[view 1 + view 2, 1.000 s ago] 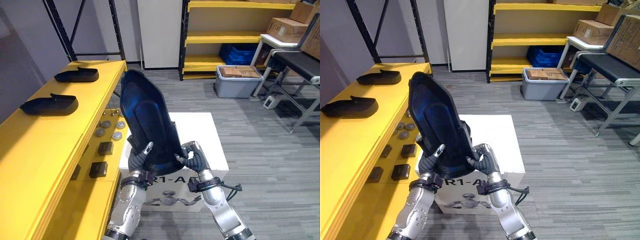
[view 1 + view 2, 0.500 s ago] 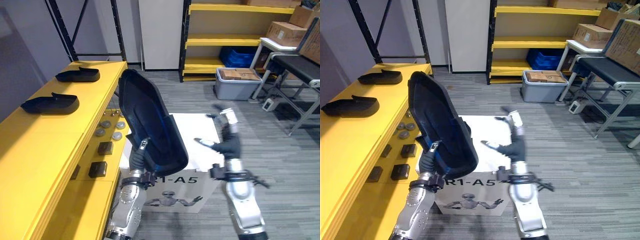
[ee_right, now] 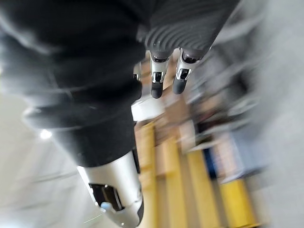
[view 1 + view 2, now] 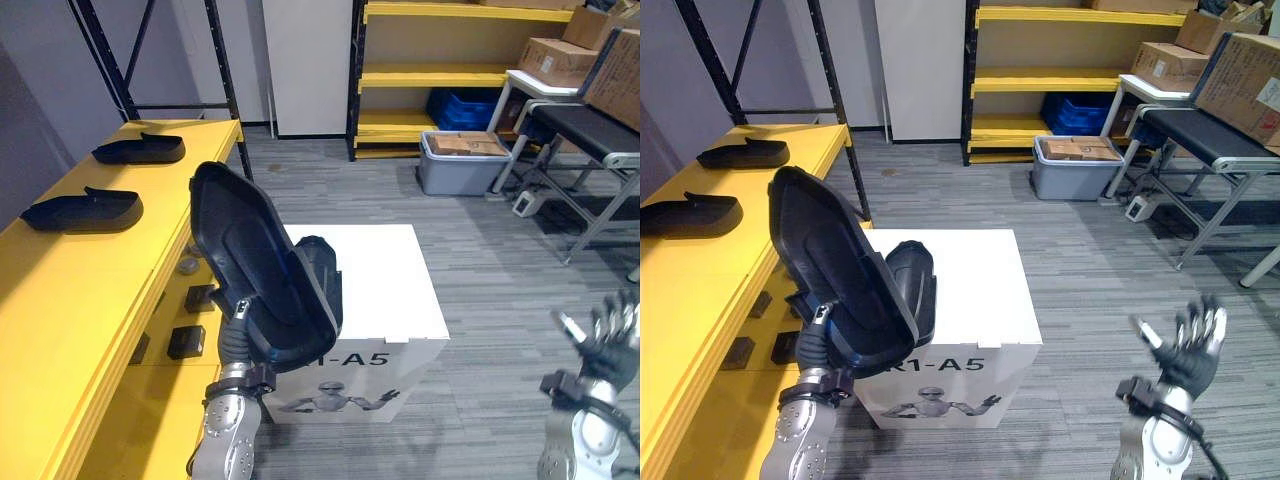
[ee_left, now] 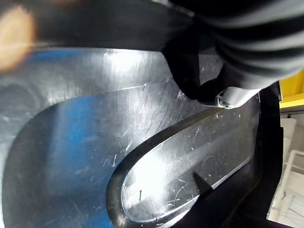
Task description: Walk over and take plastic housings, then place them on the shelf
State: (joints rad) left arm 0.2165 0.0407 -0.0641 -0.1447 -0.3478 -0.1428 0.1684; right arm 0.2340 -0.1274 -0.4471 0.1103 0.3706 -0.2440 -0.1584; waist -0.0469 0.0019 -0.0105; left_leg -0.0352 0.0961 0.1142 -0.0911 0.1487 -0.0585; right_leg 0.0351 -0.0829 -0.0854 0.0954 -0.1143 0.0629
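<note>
A large black plastic housing stands tilted above the white box, its hollow side towards me. My left hand is shut on its lower edge, thumb on the inner face. A rounded dark part shows just behind it; I cannot tell whether it belongs to the same piece. Two smaller black housings lie on the yellow shelf at the left. My right hand is open, fingers spread, low at the right over the floor, holding nothing.
Small dark parts sit on the shelf's lower level beside the box. A grey bin and a yellow rack stand at the back. A metal-legged bench and cardboard boxes are at the right.
My right hand let go of the large housing and swung out to the lower right. The left hand alone now holds it, tipped further left and lower. The camera shifted a little.
</note>
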